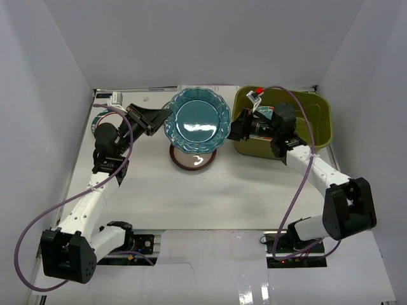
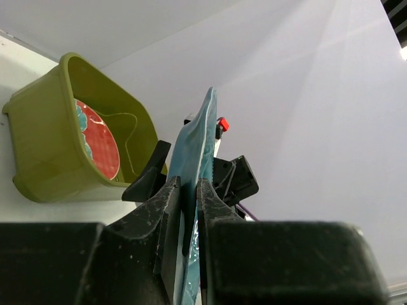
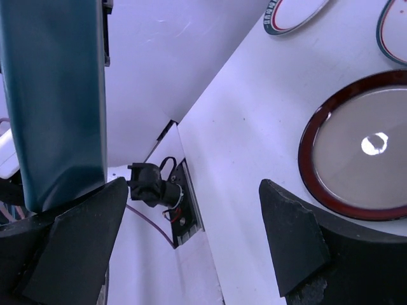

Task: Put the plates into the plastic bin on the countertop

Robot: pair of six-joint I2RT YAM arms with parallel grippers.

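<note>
No text, brand, number or sign is legible in any view. A small white tag (image 1: 117,98) at 11 o'clock on the countertop (image 1: 254,190) is too small to read. Dark rim marks on a plate (image 3: 299,9), at 1 o'clock in the right wrist view, resolve into no letters.

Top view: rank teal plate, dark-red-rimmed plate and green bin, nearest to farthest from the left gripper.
From the left gripper:
1. Teal plate, held by its rim, immediately right.
2. Dark-red-rimmed plate, lying flat beneath the teal plate, toward the near side.
3. Green bin, far right.
</note>
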